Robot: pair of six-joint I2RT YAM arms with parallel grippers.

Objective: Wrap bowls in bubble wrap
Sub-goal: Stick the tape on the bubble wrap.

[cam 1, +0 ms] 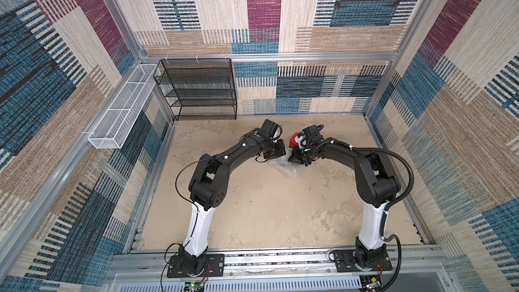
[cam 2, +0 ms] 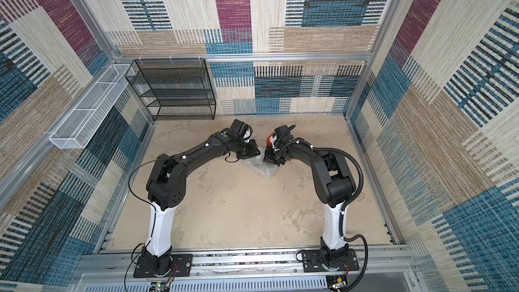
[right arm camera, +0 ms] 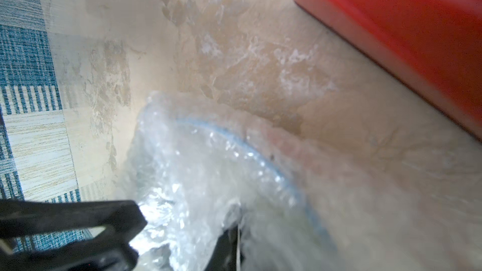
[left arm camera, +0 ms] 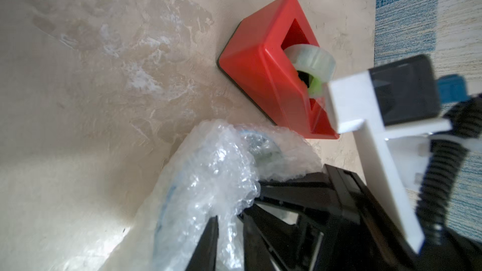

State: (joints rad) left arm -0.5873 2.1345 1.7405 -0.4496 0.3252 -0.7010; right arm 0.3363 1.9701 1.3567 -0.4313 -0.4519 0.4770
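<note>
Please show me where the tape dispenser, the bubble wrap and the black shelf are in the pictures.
tape dispenser (left arm camera: 260, 74): left wrist view, on its red sloped side.
bubble wrap (left arm camera: 208, 178): left wrist view, on the crumpled upper fold.
black shelf (cam 1: 202, 91): in a top view, on a middle tier.

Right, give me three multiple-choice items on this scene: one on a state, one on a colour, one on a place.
1. The bowl is: A bare; B covered by bubble wrap; C cracked.
2. The tape dispenser is: A blue; B green; C red.
3. The dispenser stands: A on the table beside the wrap; B on top of the wrap; C inside the bowl.
Answers: B, its rim shows only through the wrap; C, its housing is plainly red; A, its base lies flat on the tabletop.
</note>
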